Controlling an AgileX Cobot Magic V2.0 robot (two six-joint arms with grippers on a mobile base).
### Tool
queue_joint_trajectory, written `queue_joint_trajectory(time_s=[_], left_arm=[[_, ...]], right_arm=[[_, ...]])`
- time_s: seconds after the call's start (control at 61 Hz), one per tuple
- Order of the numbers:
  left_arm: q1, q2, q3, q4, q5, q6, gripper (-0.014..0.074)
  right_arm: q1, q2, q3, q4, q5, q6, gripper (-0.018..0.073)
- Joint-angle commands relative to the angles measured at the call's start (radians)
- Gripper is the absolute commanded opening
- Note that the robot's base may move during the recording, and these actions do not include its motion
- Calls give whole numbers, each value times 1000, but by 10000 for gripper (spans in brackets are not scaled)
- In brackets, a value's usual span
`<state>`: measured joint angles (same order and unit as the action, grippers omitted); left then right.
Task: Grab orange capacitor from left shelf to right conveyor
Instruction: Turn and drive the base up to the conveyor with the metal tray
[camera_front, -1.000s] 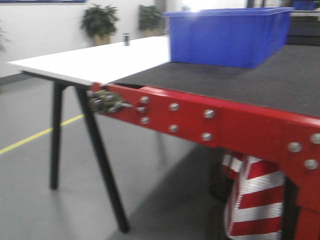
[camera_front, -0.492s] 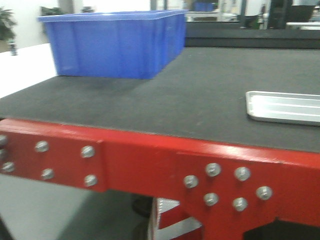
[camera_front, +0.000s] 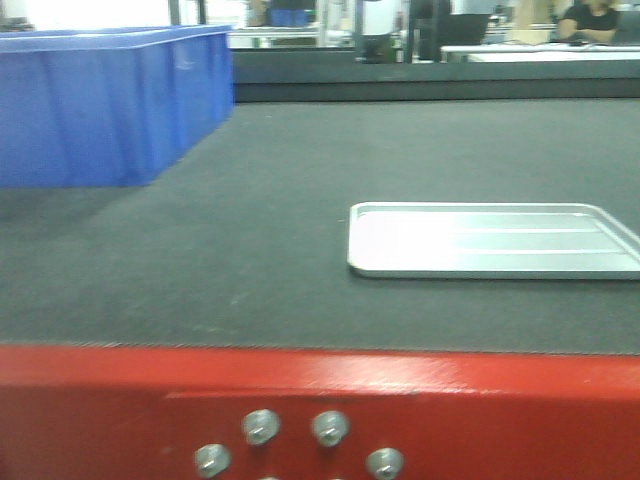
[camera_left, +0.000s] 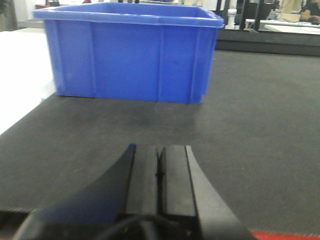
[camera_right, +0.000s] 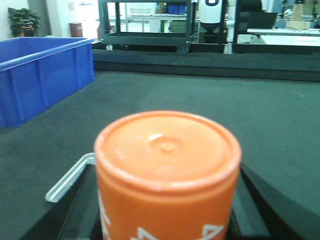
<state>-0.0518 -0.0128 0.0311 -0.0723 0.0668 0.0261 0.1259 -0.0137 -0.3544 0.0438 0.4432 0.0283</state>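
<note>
The orange capacitor (camera_right: 167, 165), an orange cylinder with a flat top and white print, fills the right wrist view. My right gripper (camera_right: 167, 212) is shut on it, with a dark finger on each side, and holds it upright over the right conveyor (camera_right: 260, 115). The conveyor is a dark textured belt (camera_front: 250, 260) with a red bolted front edge (camera_front: 420, 390). My left gripper (camera_left: 159, 152) is shut and empty, low over the belt (camera_left: 260, 125) near the front edge. The left shelf is out of view. Neither gripper shows in the front view.
A blue plastic bin (camera_front: 100, 105) stands on the belt at the left; it also shows in the left wrist view (camera_left: 130, 55) and the right wrist view (camera_right: 40, 75). A shallow silver tray (camera_front: 490, 240) lies on the belt at the right, its corner (camera_right: 67, 182) beside the capacitor. A white tabletop (camera_left: 20, 75) adjoins the belt's left side.
The front view has swung right along the conveyor: the white table has left the frame, the blue bin has slid to the far left, and the silver tray has come to the centre-right.
</note>
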Motion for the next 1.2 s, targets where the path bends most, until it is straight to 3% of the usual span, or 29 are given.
queue_joint_trajectory(time_s=[0.0, 1.18], left_arm=[[0, -12, -4, -2, -91, -2, -127], [-14, -12, -4, -2, -91, -2, -127]], right_arm=[[-6, 10, -29, 0, -96, -3, 87], [-6, 10, -29, 0, -107, -3, 87]])
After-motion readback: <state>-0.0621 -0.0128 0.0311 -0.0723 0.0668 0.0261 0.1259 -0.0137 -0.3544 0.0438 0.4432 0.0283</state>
